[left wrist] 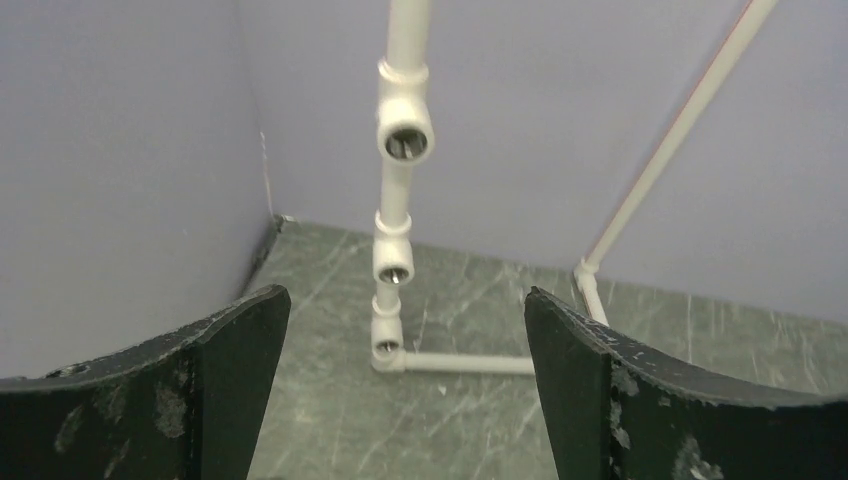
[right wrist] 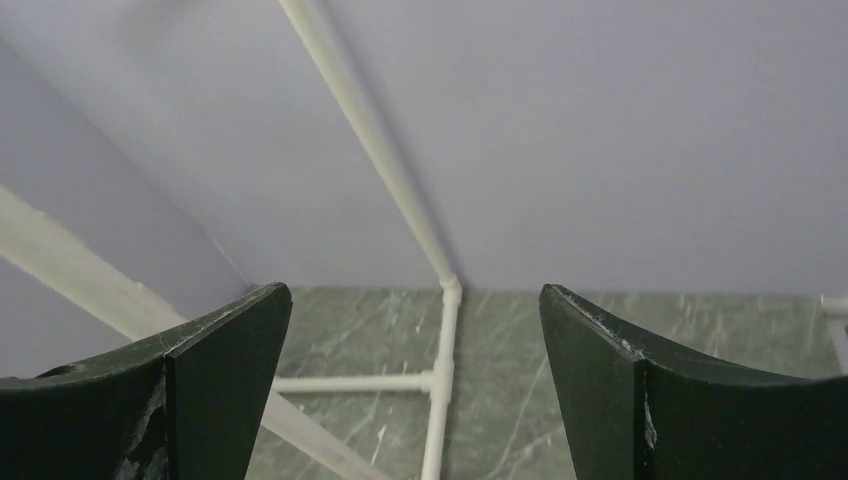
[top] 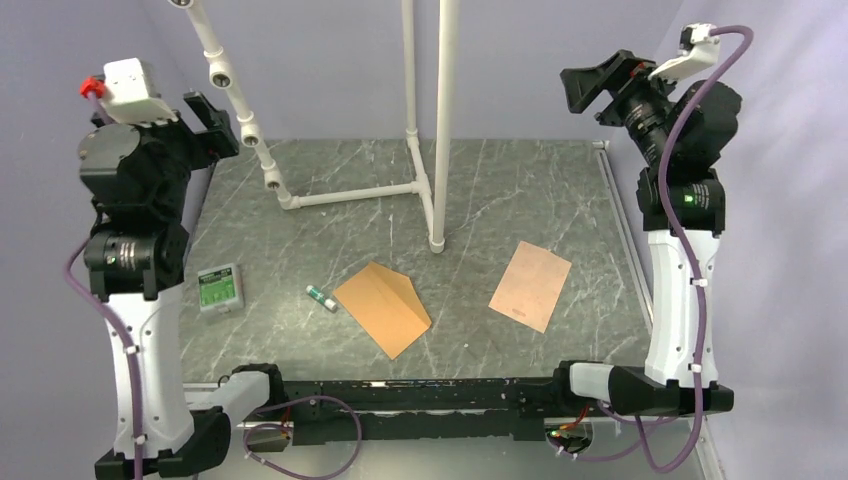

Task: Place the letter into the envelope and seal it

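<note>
The letter [top: 531, 285] lies flat on the table [top: 500, 180], right of centre, long axis roughly near-far. The envelope [top: 383, 307] is well apart, to its left. The right gripper [right wrist: 415, 292], the nearer one, and the left gripper [left wrist: 402, 300] hang high, jaws wide apart, empty.

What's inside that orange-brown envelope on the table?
Its inside is hidden; the envelope lies flat on the table. The letter lies apart to its right, so it is not inside.
</note>
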